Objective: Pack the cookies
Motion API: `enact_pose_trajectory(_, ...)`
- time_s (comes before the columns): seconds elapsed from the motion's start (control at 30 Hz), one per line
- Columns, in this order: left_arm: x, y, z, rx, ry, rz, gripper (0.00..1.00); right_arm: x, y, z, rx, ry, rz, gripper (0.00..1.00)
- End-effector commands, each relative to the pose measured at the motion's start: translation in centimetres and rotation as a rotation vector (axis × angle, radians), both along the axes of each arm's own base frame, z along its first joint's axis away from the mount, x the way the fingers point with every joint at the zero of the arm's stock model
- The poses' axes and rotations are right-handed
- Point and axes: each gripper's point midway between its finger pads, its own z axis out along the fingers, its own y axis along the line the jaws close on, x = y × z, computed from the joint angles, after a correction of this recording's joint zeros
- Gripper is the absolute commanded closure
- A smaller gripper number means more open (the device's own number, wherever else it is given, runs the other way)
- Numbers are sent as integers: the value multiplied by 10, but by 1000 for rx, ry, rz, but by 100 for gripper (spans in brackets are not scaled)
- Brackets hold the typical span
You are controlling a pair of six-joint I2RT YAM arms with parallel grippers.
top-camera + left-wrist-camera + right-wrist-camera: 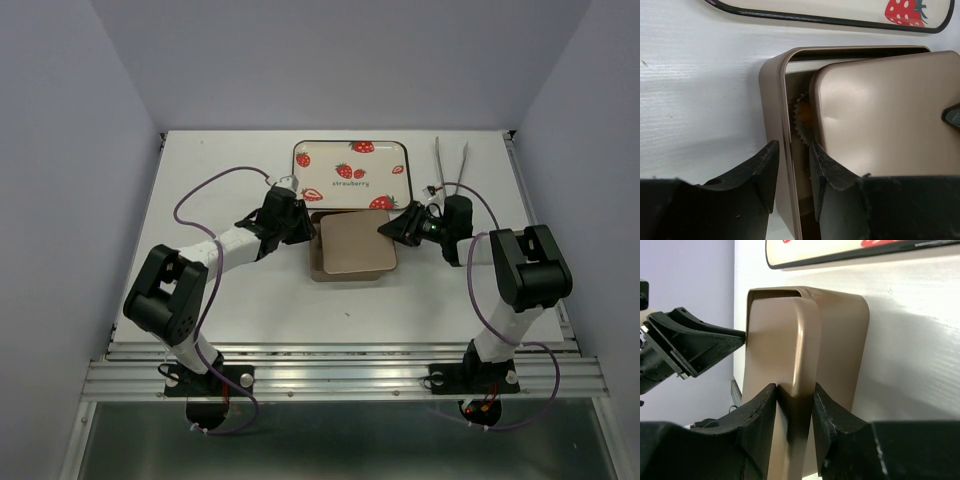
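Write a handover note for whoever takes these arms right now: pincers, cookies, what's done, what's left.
Left pincer: straddles the left wall of the tin; I cannot tell whether it is clamped.
Right pincer: opening around the right edge of the lid.
The lid lies skewed over the tin, not seated, with the left side uncovered.
One cookie shows in a paper cup inside the tin, through the gap; any others are hidden under the lid. None lie on the strawberry tray.
Left to do: square the lid, press it down, then release both.
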Motion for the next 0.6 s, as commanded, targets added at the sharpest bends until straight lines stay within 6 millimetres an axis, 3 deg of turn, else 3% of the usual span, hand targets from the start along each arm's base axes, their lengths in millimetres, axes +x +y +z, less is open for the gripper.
enact_pose_trajectory(0.0, 7, -4, 29, -62, -66, -9, 57, 1, -1, -12, -52, -80, 0, 59)
enact_pose_trajectory(0.23, 6, -5, 31, -71, -67, -13, 57, -1, -5, -15, -88, -77, -7, 46)
enact_pose_trajectory(0.57, 5, -1, 37, -78, -74, 9, 56, 5, 4, 5, -97, -90, -41, 52)
